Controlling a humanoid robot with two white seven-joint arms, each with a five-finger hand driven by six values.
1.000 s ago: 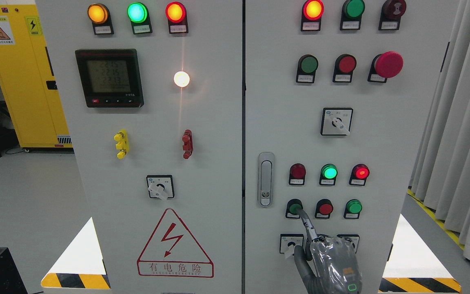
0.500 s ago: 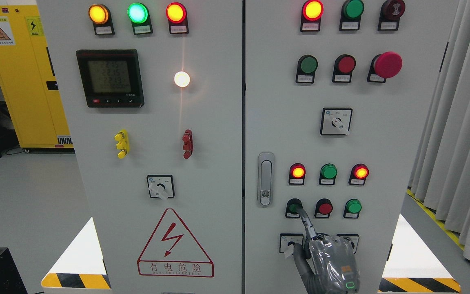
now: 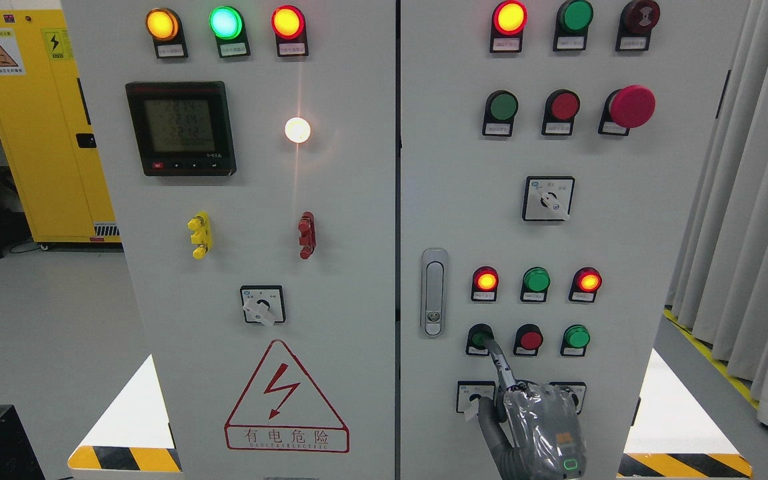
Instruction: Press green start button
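Broadly, a pale grey control cabinet (image 3: 357,200) fills most of the head view, split by a dark vertical seam into a left and a right door. Taking the silver door handle (image 3: 434,292) on the right door as the landmark: far to its left stands a yellow cabinet (image 3: 31,133), and far to its right hang grey curtains (image 3: 751,220). Up and to the left of the handle sits a dark digital meter (image 3: 180,129), and lower left of it a red lightning warning triangle (image 3: 286,398). High above the handle, to its right, a big red mushroom button (image 3: 632,106) stands out from the door.

The right hand (image 3: 541,427), wrapped in a shiny grey glove, comes up from the bottom edge below and right of the handle. Its forefinger (image 3: 499,360) is stretched out straight, the other fingers curled in and gripping nothing. The fingertip rests on the green start button (image 3: 479,337), which sits just right of the handle's lower end, first in a row with a red button (image 3: 530,340) and a green button (image 3: 577,337). Right of the handle's middle, a red lamp (image 3: 486,281) glows, a green lamp (image 3: 536,280) is dark, and another red lamp (image 3: 588,281) glows.
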